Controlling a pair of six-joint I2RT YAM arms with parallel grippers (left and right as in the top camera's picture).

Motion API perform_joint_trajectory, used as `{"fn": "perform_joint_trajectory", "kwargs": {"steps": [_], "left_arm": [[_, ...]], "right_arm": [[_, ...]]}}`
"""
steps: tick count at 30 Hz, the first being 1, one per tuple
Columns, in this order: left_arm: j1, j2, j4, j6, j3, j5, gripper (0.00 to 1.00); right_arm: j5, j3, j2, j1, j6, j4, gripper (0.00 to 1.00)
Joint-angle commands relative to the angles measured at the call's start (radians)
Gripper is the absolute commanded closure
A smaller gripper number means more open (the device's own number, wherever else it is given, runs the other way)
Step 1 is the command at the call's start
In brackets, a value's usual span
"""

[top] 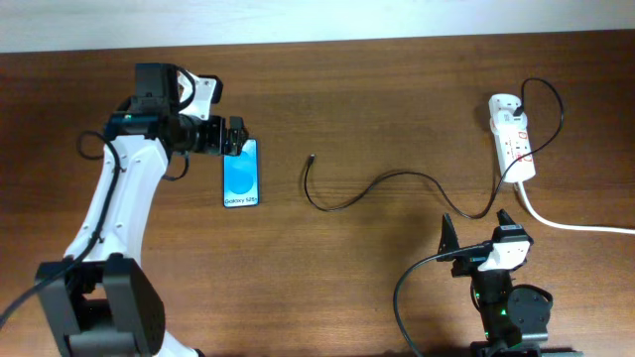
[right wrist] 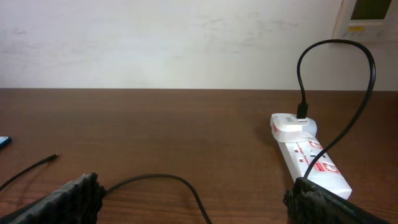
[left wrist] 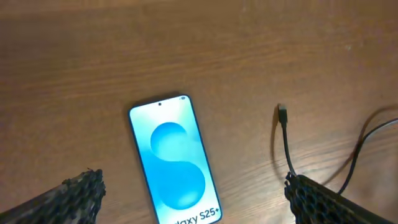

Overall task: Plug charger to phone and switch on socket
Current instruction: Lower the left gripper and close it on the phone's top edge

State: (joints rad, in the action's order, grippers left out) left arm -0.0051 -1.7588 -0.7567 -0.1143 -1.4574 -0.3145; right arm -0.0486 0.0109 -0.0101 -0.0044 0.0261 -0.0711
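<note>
Overhead: phone [top: 241, 174] lies flat on the table [top: 377, 89], screen up and lit blue, left of centre. The left gripper [top: 235, 138] sits over the phone's far end. It is well above the phone, not touching it. The charger [top: 382, 181] runs in loose curves from the socket [top: 512, 137] at the right rear. Its free plug end rests on the wood just right of the phone, apart from it. A thick white cord [top: 575, 226] leaves the socket toward the right edge. The right gripper [top: 475, 228] stands at the near edge, with the cable passing just beyond its tips.

Left wrist: both fingers [left wrist: 78, 194] are spread wide and hold nothing. The phone lies between them below, angled. The charger's small plug lies to the phone's right, not inserted.

Right wrist: fingers [right wrist: 68, 198] are splayed wide and hold nothing. The charger crosses the wood between them. The socket lies ahead and right, with a white adapter [right wrist: 289, 127] seated at its far end and the black cable looping up from it. The blue sliver at the left edge is probably the phone.
</note>
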Motion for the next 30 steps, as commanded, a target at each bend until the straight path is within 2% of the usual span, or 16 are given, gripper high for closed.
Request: {"fn": "perform_joint_trajectory", "kwargs": {"steps": [1, 3, 6, 8, 11, 15, 20, 27, 30], "left_arm": [[-0.070, -0.092, 0.012, 0.137, -0.029, 0.194, 0.00], [-0.124, -0.162, -0.044, 0.182, -0.117, 0.307, 0.00], [-0.137, -0.306, -0.262, 0.196, -0.352, 0.332, 0.01], [-0.146, -0.399, -0.334, 0.177, -0.423, 0.331, 0.01], [-0.166, -0.456, -0.338, 0.135, -0.423, 0.335, 0.01], [-0.170, -0.522, -0.357, 0.137, -0.422, 0.344, 0.01], [-0.167, -0.570, -0.378, 0.204, -0.422, 0.454, 0.01], [-0.164, -0.586, -0.382, 0.212, -0.372, 0.430, 0.01], [-0.157, -0.587, -0.346, 0.212, -0.325, 0.351, 0.01]], "right_arm": [[0.001, -0.005, 0.006, -0.004, 0.005, -0.005, 0.02], [0.001, -0.005, 0.006, -0.004, 0.005, -0.005, 0.02], [0.001, -0.005, 0.006, -0.004, 0.005, -0.005, 0.02], [0.001, -0.005, 0.006, -0.004, 0.005, -0.005, 0.02], [0.001, -0.005, 0.006, -0.004, 0.005, -0.005, 0.02], [0.001, -0.005, 0.006, -0.004, 0.005, -0.005, 0.02], [0.001, -0.005, 0.006, -0.004, 0.005, -0.005, 0.02], [0.000, -0.005, 0.006, -0.004, 0.005, -0.005, 0.02], [0.001, -0.005, 0.006, -0.004, 0.005, -0.005, 0.02]]}}
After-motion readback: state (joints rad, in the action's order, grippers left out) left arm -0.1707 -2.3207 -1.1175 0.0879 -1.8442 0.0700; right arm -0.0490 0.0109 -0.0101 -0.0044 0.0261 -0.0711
